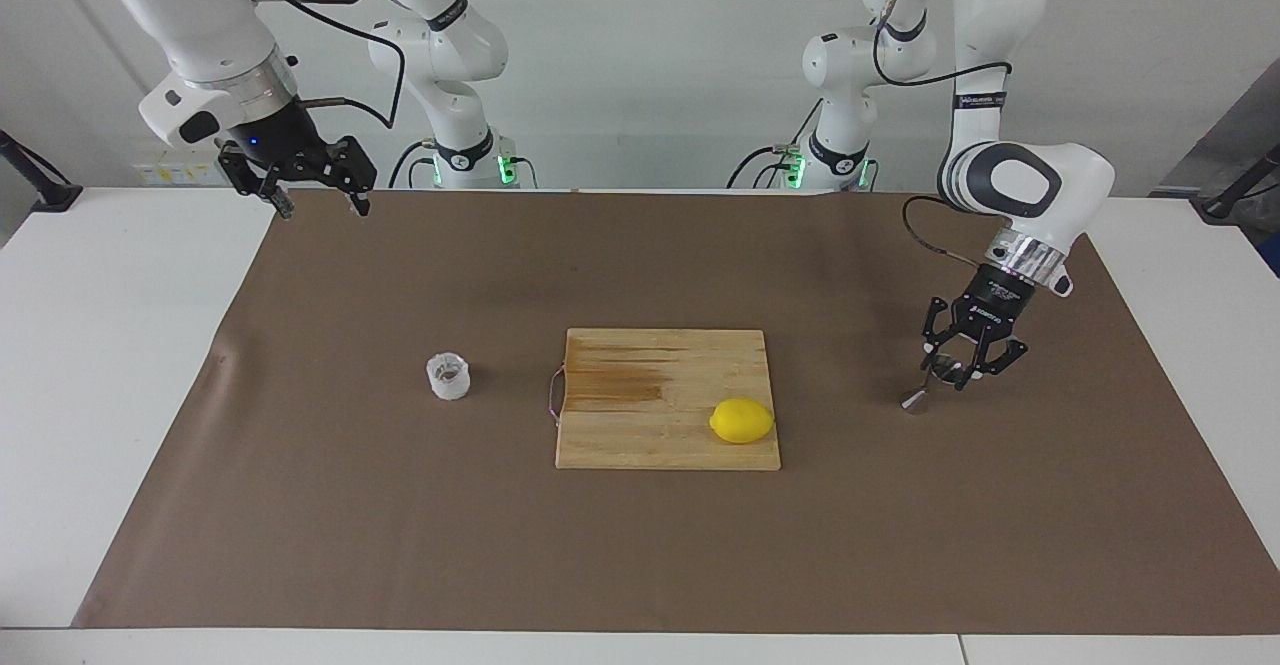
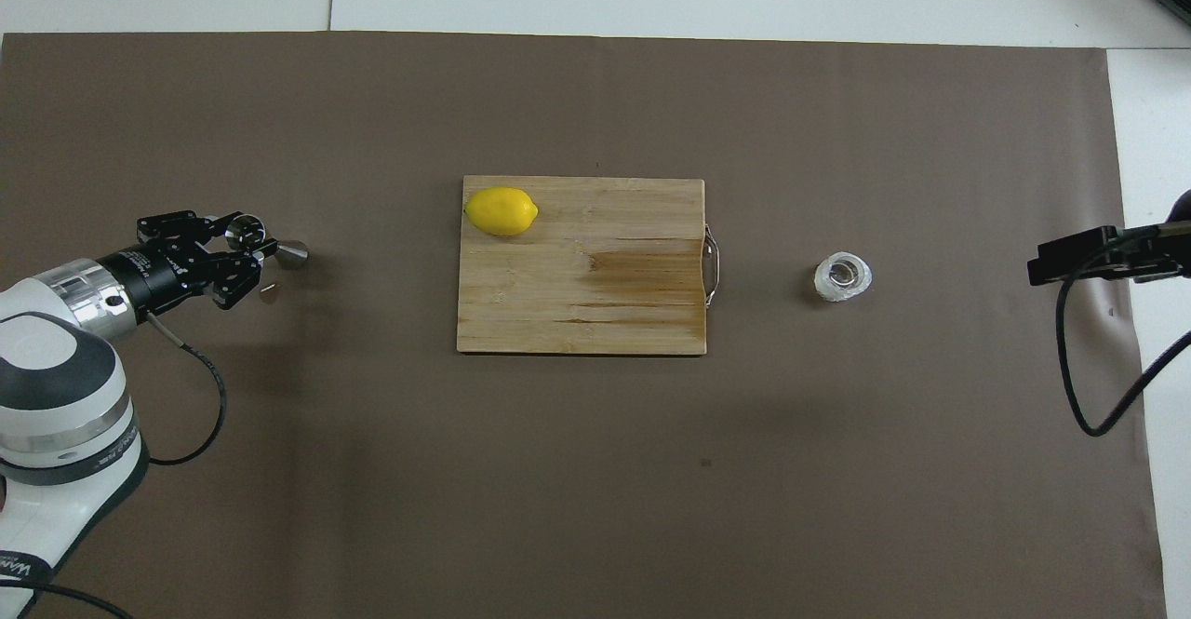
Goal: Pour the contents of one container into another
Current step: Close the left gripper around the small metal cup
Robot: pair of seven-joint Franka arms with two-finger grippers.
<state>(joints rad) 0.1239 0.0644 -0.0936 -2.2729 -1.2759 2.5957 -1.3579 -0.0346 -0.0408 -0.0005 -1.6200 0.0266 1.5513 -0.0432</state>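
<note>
The translucent ridged cup (image 1: 448,376) stands upright on the brown mat toward the right arm's end, beside the cutting board; it also shows in the overhead view (image 2: 843,276). The steel jigger (image 1: 918,400) is toward the left arm's end, tilted, with its lower cone at the mat and its upper cone between the fingers of my left gripper (image 1: 952,373). The overhead view shows the jigger (image 2: 292,252) sticking out of the left gripper (image 2: 247,251) toward the board. My right gripper (image 1: 322,207) waits open and empty, high over the mat's edge at the cup's end; it also shows in the overhead view (image 2: 1070,261).
A wooden cutting board (image 1: 650,385) lies mid-table between cup and jigger, its metal handle toward the cup. A yellow lemon (image 1: 741,420) sits on the board's corner toward the jigger, farther from the robots. The brown mat (image 1: 640,565) covers most of the white table.
</note>
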